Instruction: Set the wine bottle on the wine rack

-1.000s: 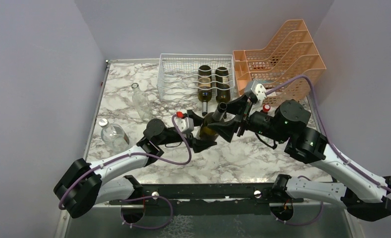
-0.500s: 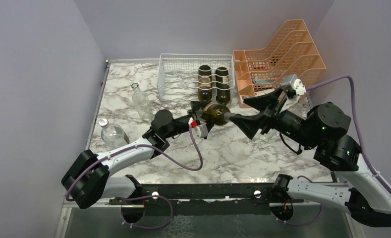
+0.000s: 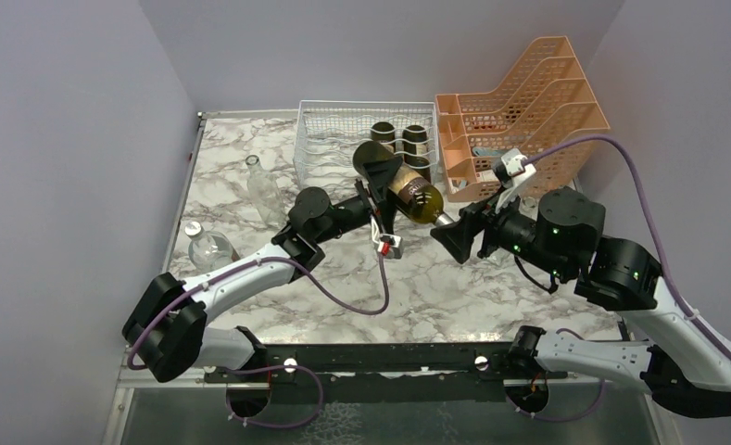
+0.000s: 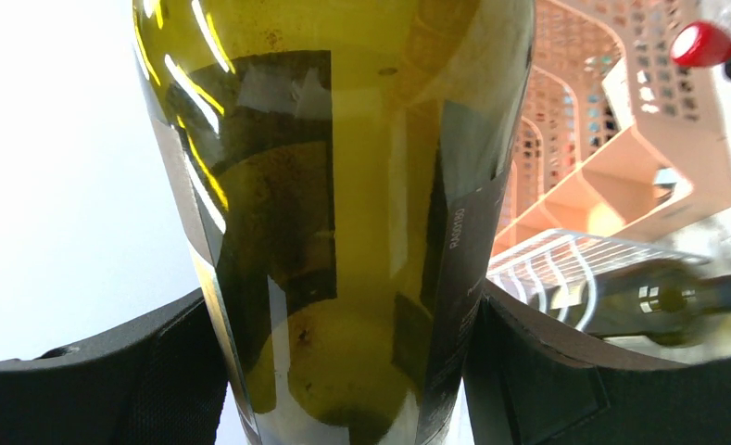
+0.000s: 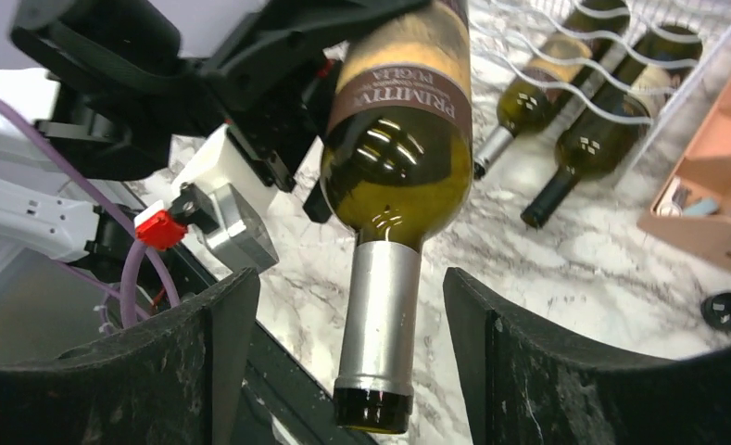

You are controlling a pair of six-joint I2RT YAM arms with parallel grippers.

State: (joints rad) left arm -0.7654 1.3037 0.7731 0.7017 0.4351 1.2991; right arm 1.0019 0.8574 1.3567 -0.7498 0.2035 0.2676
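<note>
- The wine bottle (image 3: 409, 193) was held in mid-air by the left gripper (image 3: 383, 185), whose fingers (image 4: 565, 371) were pressed against both sides of its labelled body.
- The bottle was tilted, with its base raised beyond the left fingers and its neck slanted down past them toward the right gripper (image 5: 352, 306).
- The right gripper's fingers (image 5: 537, 371) were spread, and the foil-covered neck hung between them. A gap was seen on each side, so the neck was not touched.
- The wine rack (image 3: 329, 139) was seen just behind the left fingers. In the top view the bottle's base overlapped the rack's near edge, but the bottle was not laid in any cradle.
- Two dark bottles (image 3: 383, 137) were lodged in the rack's cradles, beyond the tips of the right fingers.
- An orange tiered tray (image 3: 528, 102) was seen beyond the right fingers and to their right.
- Two clear bottles (image 3: 264, 190) were seen on the marble table (image 3: 435, 287), well apart from both pairs of fingers, on the left arm's side.
</note>
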